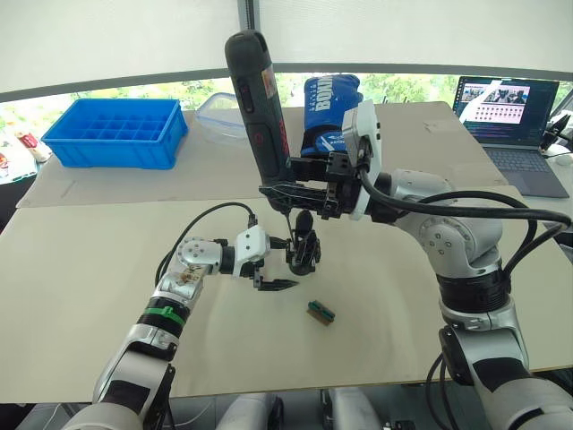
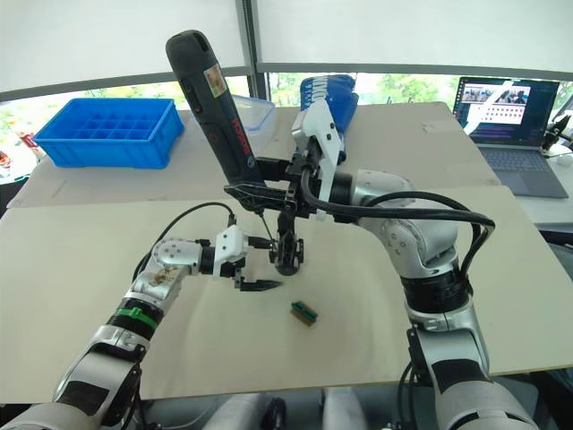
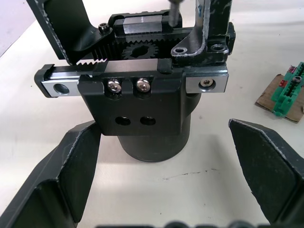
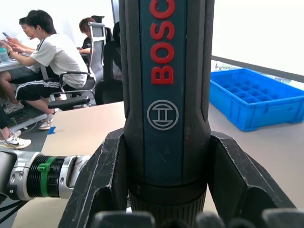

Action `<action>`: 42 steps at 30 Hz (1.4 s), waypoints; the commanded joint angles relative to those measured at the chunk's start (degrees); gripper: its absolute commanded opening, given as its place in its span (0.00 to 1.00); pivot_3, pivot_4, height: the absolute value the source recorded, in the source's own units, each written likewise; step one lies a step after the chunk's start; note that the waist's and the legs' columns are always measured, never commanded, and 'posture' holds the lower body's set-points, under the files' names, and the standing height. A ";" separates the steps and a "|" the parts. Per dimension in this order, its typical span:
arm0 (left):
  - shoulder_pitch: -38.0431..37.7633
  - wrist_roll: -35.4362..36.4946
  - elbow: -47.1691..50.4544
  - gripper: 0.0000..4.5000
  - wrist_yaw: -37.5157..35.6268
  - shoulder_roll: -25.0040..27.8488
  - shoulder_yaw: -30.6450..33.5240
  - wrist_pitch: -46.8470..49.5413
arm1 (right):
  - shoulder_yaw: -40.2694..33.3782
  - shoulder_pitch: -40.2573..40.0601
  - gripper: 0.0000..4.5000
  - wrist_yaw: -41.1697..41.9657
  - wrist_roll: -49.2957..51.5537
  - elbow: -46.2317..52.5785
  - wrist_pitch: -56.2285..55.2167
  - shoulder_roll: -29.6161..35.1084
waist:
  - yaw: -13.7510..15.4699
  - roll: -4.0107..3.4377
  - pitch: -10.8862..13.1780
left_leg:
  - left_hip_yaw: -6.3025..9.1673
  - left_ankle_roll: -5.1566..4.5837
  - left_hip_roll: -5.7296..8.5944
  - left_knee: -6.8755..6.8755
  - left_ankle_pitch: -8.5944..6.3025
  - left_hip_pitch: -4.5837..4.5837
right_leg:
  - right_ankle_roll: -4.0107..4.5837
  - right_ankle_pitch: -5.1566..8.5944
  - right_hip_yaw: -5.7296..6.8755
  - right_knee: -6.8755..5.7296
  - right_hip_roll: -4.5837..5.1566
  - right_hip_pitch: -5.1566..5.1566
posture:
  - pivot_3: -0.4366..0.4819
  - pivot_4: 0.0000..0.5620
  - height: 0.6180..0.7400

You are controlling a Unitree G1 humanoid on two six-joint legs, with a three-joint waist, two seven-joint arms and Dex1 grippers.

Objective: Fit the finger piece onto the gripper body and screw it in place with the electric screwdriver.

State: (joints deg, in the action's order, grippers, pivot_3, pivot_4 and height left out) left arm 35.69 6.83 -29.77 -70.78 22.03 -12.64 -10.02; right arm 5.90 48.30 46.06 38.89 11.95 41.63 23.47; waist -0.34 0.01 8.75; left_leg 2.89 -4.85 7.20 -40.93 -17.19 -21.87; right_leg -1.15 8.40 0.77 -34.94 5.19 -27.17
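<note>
The electric screwdriver (image 1: pixel 258 98) stands tilted in the right gripper (image 1: pixel 304 190), whose fingers clamp its lower barrel; its thin bit reaches down to the gripper body (image 1: pixel 303 248) directly beneath, standing on the table (image 1: pixel 403 296). The left gripper (image 1: pixel 273 264), jaws spread wide and holding nothing, sits just beside the body, one finger (image 3: pixel 71 175) touching its housing. A small green-and-brown block (image 1: pixel 320 312) lies near the body. Behind the screwdriver rest a blue tray (image 1: pixel 116 132) and a laptop (image 1: pixel 504 116)

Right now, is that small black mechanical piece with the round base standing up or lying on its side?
Standing upright. The small black gripper body rests on its round base on the table, between the left gripper's open fingers, one of which touches it.
</note>
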 commanded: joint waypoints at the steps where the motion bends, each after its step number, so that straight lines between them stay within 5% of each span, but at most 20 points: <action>1: 1.26 0.31 1.10 1.00 -0.02 -0.25 0.33 -1.01 | -2.37 0.75 0.42 0.51 0.13 2.23 -2.85 -0.37 | 0.00 0.00 0.00 | 0.00 0.00 0.00 0.00 0.00 0.00 | 0.00 0.00 0.00 0.00 0.00 0.00 | 0.48 0.27 1.00; 42: 1.43 0.16 1.09 1.00 0.37 -0.34 0.30 -1.18 | -2.28 -0.68 0.42 0.51 -0.08 3.14 -2.45 -0.59 | -0.22 0.00 0.00 | 0.00 0.00 0.01 0.00 0.00 0.00 | 0.00 0.00 0.00 0.00 0.00 0.00 | 0.48 0.27 1.00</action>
State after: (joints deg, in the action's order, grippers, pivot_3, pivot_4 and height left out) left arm 35.96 6.82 -29.77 -70.52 21.89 -12.64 -10.02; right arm 5.90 46.91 46.14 38.32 11.95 41.62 22.97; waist -0.56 0.01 8.75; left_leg 2.90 -4.84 7.20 -40.93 -17.19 -21.86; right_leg -1.15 8.40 0.77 -34.94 5.18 -27.17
